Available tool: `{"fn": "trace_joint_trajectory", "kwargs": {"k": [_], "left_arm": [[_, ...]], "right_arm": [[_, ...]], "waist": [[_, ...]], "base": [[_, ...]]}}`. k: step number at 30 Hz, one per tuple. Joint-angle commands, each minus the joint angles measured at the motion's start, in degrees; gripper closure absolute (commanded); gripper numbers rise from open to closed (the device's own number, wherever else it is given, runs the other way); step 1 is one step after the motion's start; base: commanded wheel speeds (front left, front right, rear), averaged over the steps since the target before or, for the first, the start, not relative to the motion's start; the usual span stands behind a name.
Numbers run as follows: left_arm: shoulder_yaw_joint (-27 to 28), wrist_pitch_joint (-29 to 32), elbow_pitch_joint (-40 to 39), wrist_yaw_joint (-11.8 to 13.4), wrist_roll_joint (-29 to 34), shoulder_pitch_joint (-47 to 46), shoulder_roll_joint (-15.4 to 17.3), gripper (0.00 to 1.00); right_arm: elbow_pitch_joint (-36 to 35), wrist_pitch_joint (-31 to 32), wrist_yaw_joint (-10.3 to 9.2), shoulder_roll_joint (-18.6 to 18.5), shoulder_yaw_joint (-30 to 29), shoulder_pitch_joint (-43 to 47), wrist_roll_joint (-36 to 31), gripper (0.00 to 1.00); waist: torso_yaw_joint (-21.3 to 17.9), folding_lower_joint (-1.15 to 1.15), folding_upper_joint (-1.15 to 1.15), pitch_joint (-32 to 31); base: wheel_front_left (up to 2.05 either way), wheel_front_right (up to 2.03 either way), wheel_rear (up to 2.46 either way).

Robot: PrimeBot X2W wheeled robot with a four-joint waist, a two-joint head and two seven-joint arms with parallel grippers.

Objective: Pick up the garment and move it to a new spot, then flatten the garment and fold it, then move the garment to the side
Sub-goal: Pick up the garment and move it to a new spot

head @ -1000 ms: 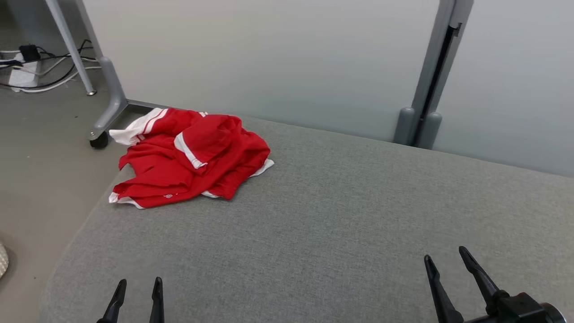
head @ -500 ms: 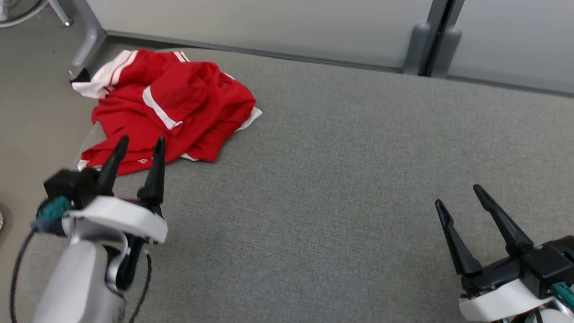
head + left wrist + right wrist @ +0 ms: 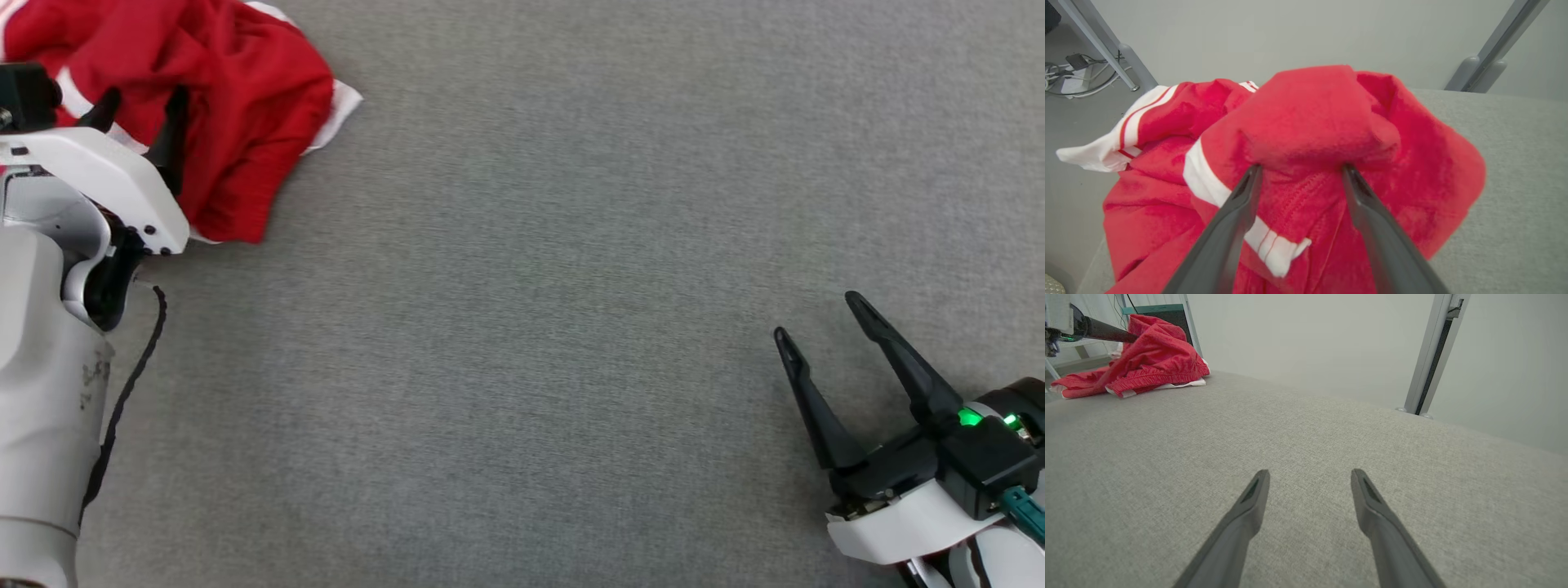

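Since a second ago my left gripper [image 3: 143, 106] has reached the red garment [image 3: 245, 98] heaped at the surface's [image 3: 531, 286] far left corner, jaws spread astride a fold. Closing shallow could pinch one loose layer that slips. My right gripper [image 3: 816, 317] waits spread.

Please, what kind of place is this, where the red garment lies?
Probably an office or a lab, not a home: pale partition panels on a metal post, loose cables on the floor, and a wide grey cloth-covered surface used as a workbench.
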Motion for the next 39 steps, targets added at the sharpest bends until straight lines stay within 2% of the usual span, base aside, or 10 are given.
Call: {"fn": "trace_joint_trajectory", "kwargs": {"k": [1,5,6,7,8,16,22,29,35,39], "left_arm": [[-0.66,0.0,2.96,0.01,0.58,-2.18,0.48,0.0],[-2.49,0.01,9.99,0.0,1.64,-5.2,0.79,0.0],[-2.82,-0.28,11.47,0.0,1.69,-5.62,0.7,0.39],[-2.98,-0.77,12.8,0.0,1.7,-6.05,0.57,0.65],[-3.38,-1.43,13.8,0.0,1.92,-6.35,0.48,1.0],[-6.02,-13.45,14.06,0.0,3.51,-4.1,0.23,1.0],[-7.29,-17.55,5.86,0.02,2.43,0.68,-1.62,1.0],[-10.16,-11.65,-19.31,0.58,-1.55,12.29,-3.45,1.0],[-13.7,-1.88,-46.61,4.35,-5.27,21.2,-5.73,1.0],[-17.11,3.15,-57.73,6.35,-8.19,24.53,-8.48,1.0]], "right_arm": [[-0.44,-0.3,0.08,-0.24,0.65,-0.94,0.34,0.0],[-0.54,-0.3,0.08,-0.67,1.5,-1.13,0.54,0.0],[-0.47,-0.3,0.08,-0.67,1.6,-1.12,0.66,0.0],[-0.34,-0.3,0.08,-0.7,1.64,-1.09,0.74,0.0],[-0.13,-0.3,0.08,-0.65,1.47,-1.07,0.76,0.0],[1.87,-0.3,0.08,2.8,0.51,0.86,1.45,0.0],[3.12,-0.3,0.08,6.72,-0.88,3.45,2.07,0.0],[3.9,-0.3,0.09,9.7,-2.15,7.17,2.62,0.0],[3.65,-0.3,0.09,10.84,-2.93,7.26,2.84,0.0],[3.13,-0.3,0.08,11.35,-3.92,6.65,3.02,0.0]], "waist": [[-2.39,0.0,0.0,2.05],[-3.4,0.0,0.0,2.51],[-3.51,0.0,0.0,2.44],[-3.56,0.0,0.0,2.32],[-3.55,0.0,0.0,2.1],[-2.55,0.0,0.0,-4.54],[-1.83,0.0,0.0,-10.87],[-4.53,0.0,0.0,-17.53],[-10.27,0.0,0.0,-19.08],[-15.21,0.0,0.0,-18.88]], "base": [[0.0,0.0,0.0],[0.0,0.0,0.0],[0.0,0.0,0.0],[0.0,0.0,0.0],[0.0,0.0,0.0],[0.0,0.0,0.0],[0.0,0.0,0.0],[0.0,0.0,0.0],[0.0,0.0,0.0],[0.0,0.0,0.0]]}}
